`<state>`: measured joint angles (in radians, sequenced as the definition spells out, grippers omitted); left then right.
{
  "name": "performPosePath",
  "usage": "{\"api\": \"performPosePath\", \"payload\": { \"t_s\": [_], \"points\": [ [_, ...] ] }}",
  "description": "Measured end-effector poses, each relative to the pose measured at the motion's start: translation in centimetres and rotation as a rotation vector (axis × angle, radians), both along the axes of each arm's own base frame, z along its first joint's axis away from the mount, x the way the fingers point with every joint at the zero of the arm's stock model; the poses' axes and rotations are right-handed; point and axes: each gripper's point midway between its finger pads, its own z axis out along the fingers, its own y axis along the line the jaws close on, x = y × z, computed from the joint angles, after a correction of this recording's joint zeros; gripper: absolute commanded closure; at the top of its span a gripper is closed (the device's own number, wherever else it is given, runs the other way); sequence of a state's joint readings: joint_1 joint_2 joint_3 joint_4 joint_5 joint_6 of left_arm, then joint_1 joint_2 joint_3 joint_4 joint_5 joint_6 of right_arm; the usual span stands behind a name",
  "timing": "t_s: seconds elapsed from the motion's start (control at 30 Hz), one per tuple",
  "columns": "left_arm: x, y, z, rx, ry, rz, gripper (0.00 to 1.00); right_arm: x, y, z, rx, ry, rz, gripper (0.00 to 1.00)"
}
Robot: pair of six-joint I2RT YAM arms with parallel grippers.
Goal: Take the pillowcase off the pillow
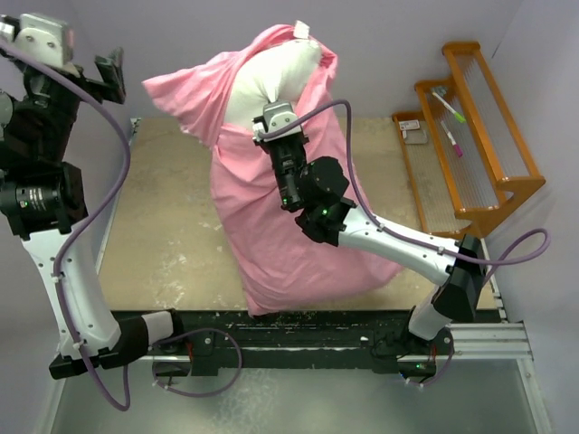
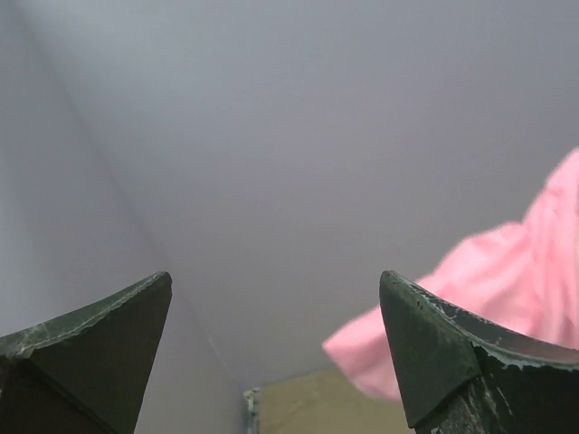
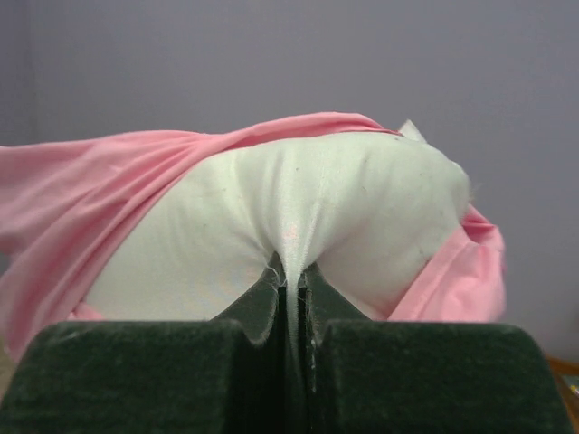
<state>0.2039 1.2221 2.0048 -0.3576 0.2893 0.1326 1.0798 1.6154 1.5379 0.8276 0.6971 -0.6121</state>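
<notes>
The pink pillowcase point(image 1: 289, 226) hangs down the middle of the table, still around most of the pillow. The white pillow point(image 1: 271, 81) bulges out of its open top end at the back. My right gripper point(image 1: 268, 129) is shut on a pinch of the white pillow fabric point(image 3: 289, 208), with the pink pillowcase point(image 3: 109, 181) peeled back around it. My left gripper point(image 1: 112, 76) is raised at the far left, open and empty; its view shows the walls, a bit of the tan table mat and the pink pillowcase at the right, its tip reaching in between the fingers point(image 2: 425, 344).
An orange wooden rack point(image 1: 479, 136) with pens stands at the back right. The tan table mat point(image 1: 172, 226) lies under the pillowcase. The lavender wall closes the back. The black front rail point(image 1: 298, 330) carries both arm bases.
</notes>
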Motion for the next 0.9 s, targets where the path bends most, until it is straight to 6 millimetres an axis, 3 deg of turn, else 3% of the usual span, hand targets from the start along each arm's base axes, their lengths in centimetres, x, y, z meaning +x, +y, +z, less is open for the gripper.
{"api": "performPosePath", "payload": {
  "t_s": [0.1,0.27,0.43,0.53,0.67,0.9],
  "points": [
    [1.0,-3.1,-2.8,0.033,0.109,-0.189,0.01,0.4,-0.4,-0.3,-0.006,0.014,-0.017,1.00],
    [0.9,-9.0,-8.5,0.026,0.319,-0.495,0.00,0.3,-0.3,0.4,0.033,0.025,-0.003,1.00],
    [2.6,-12.4,-14.2,-0.012,0.500,-0.626,0.03,-0.3,-0.1,1.7,0.099,0.024,0.034,1.00],
    [4.3,-13.8,-16.5,-0.026,0.567,-0.637,0.04,-0.7,0.5,1.9,0.110,0.027,0.054,1.00],
    [5.5,-14.6,-17.4,-0.029,0.588,-0.594,0.08,-1.0,1.8,1.3,0.095,0.039,0.062,1.00],
    [6.1,-14.4,-17.4,0.000,0.563,-0.513,0.29,-2.3,3.2,1.0,0.074,0.037,0.092,1.00]
  ]
}}
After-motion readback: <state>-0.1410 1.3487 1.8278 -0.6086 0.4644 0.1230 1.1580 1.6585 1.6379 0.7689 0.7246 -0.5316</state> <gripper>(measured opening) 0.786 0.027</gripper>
